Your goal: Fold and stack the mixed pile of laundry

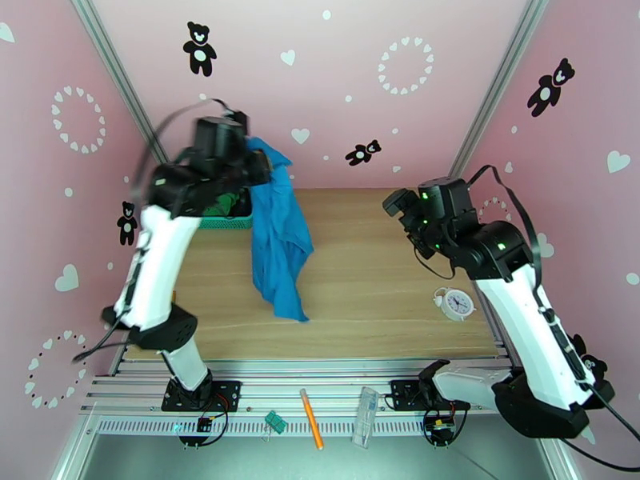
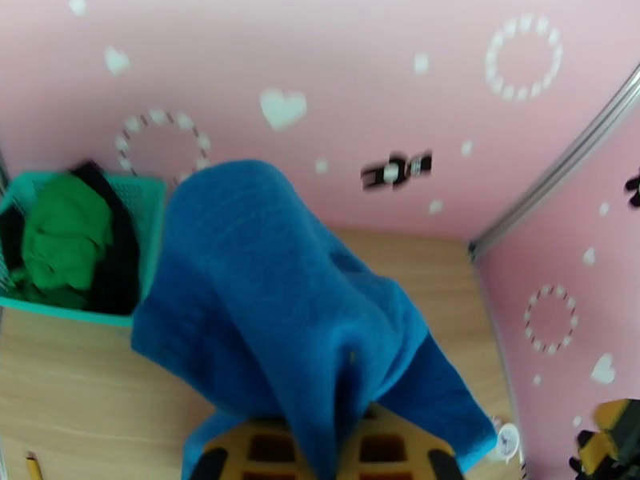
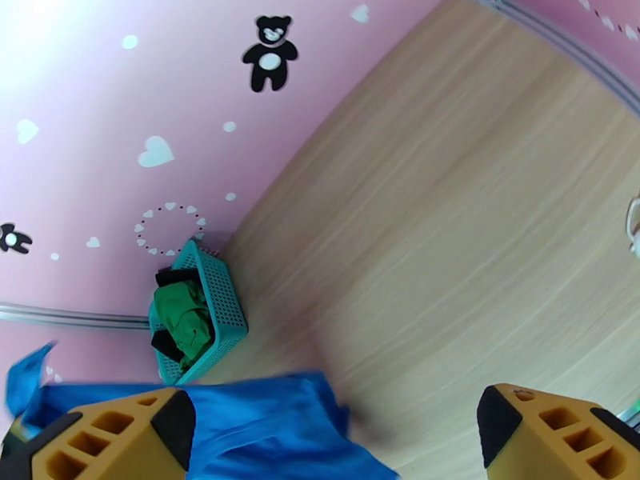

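Observation:
High over the table's back left, my left gripper (image 1: 260,164) is shut on the medium-blue shirt (image 1: 278,234). The shirt hangs from it down to the wood. In the left wrist view the shirt (image 2: 280,314) drapes over my yellow fingers (image 2: 392,454) and hides the gap between them. The bright green garment (image 2: 64,234) and the black one (image 2: 120,270) lie bunched in the teal basket (image 2: 148,226). My right gripper (image 3: 336,430) hovers open over the right half of the table with nothing between its fingers. Below it I see bare wood; the shirt, the green garment (image 3: 184,323) and the black garment (image 3: 172,276) are off to the left.
The teal mesh basket (image 1: 228,223) stands at the table's back left, partly behind my left arm. A small white alarm clock (image 1: 458,303) lies near the right edge. An orange pen (image 1: 312,418) and a clear plastic piece (image 1: 366,416) rest on the metal rail in front.

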{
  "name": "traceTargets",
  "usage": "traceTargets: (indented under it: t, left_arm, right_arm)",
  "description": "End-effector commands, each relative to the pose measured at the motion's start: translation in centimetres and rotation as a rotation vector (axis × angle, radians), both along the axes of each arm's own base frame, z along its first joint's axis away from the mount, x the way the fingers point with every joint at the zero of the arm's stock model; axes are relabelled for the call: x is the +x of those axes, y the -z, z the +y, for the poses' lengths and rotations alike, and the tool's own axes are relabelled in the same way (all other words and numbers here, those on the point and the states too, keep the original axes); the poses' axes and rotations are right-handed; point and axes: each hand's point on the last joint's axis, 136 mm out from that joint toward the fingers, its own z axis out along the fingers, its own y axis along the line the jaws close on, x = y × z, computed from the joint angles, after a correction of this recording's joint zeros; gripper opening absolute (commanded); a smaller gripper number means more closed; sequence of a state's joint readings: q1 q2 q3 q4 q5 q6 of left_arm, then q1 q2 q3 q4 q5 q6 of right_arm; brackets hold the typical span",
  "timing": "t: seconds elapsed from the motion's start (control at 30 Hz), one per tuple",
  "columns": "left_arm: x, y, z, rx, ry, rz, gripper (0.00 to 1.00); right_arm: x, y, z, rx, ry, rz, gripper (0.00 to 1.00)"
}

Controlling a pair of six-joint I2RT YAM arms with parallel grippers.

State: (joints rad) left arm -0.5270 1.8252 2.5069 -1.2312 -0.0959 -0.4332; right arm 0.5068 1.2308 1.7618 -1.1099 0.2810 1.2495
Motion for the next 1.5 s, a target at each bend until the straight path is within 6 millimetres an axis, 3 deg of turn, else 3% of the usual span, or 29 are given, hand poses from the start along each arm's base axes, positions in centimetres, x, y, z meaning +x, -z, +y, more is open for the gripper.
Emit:
traceTargets:
  t: [0.0,0.13,0.23,0.33,0.47,0.8,1.0,1.07,1.2,1.3,1.47]
  left_arm:
    - [0.1,2.4,-2.8,-0.007,0.051,0.059,0.0]
    - [0.8,7.6,-5.8,0.037,0.073,0.154,0.0]
    - [0.5,9.6,-7.3,0.059,0.087,0.189,0.0]
    - [0.0,9.6,-8.0,0.058,0.103,0.189,0.0]
    - [-0.5,8.7,-7.3,0.063,0.082,0.177,0.0]
    - [-1.4,8.6,-6.2,0.058,0.056,0.169,0.0]
    - [-1.8,7.6,-6.1,0.046,0.076,0.156,0.0]
    - [-2.0,7.5,-6.0,0.046,0.079,0.153,0.0]
    - [-2.5,7.5,-5.9,0.032,0.088,0.154,0.0]
    - [-3.2,7.2,-5.7,0.007,0.097,0.149,0.0]
    - [-4.6,7.3,-4.7,0.021,0.109,0.151,0.0]
  right_arm:
    - [0.0,-0.4,0.6,-0.107,-0.106,-0.065,0.99]
    - [0.6,1.3,2.2,-0.32,-0.344,-0.214,0.99]
    - [0.3,3.3,4.0,-0.434,-0.529,-0.313,0.99]
    - [-0.4,5.9,6.9,-0.497,-0.779,-0.298,0.98]
    - [-1.4,9.0,11.7,-0.423,-1.071,-0.331,0.88]
    - [-0.1,9.9,17.9,-0.45,-1.237,-0.561,0.88]
    - [3.0,11.5,20.1,-0.483,-1.185,-0.513,0.83]
    - [3.8,11.3,20.5,-0.472,-1.159,-0.521,0.77]
    - [5.6,10.4,20.4,-0.475,-1.067,-0.524,0.52]
    - [6.6,9.7,19.4,-0.52,-0.995,-0.522,0.01]
    - [6.4,6.3,16.0,-0.672,-0.931,-0.573,0.0]
